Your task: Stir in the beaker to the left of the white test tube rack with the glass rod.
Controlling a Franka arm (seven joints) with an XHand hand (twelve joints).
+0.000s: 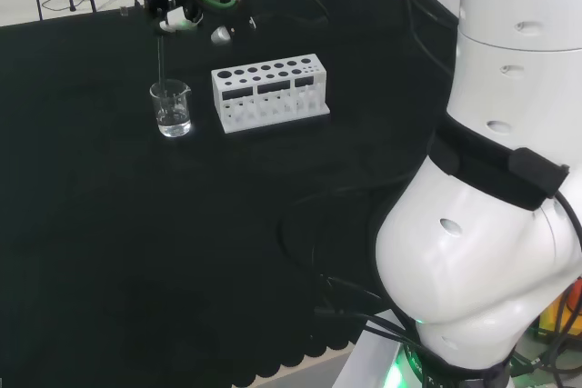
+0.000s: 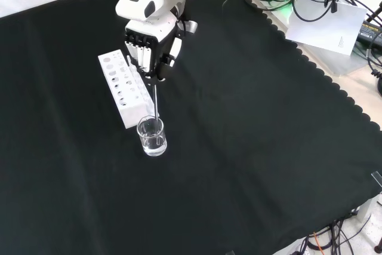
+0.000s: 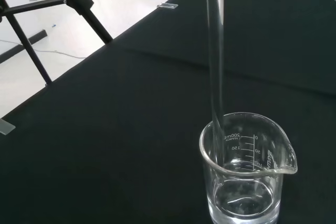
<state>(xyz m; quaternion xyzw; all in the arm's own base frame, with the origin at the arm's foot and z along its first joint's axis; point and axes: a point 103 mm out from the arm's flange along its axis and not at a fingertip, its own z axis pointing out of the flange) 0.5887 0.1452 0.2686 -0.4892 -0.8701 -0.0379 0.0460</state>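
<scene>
A: Item one, the vessel?

B: Beaker (image 2: 151, 136), clear glass, cylindrical, with a pouring spout and printed graduations on its wall. It stands upright on the black cloth (image 2: 250, 147) and holds a shallow layer of clear liquid. In the head view it stands just left of the rack; in the front view it stands just below the rack's near end.

A: Item two?

B: Test tube rack (image 1: 269, 92), white, block-shaped, matte, its top plate pierced by two rows of round holes and its side by rectangular windows. It stands apart from the beaker, not touching.

A: The tool?

B: Glass rod (image 3: 216, 51), a thin, straight, transparent cylinder, held near vertical. Its lower end dips inside the beaker beside the wall; whether the tip reaches the liquid cannot be told.

A: And the holder?

B: Hand (image 2: 148, 49), black and white, hard-shelled, poised above the beaker. Its fingers are curled round the rod's upper end, pinching it.

A: Surface?

B: Black fabric, matte, with a scalloped edge.
</scene>
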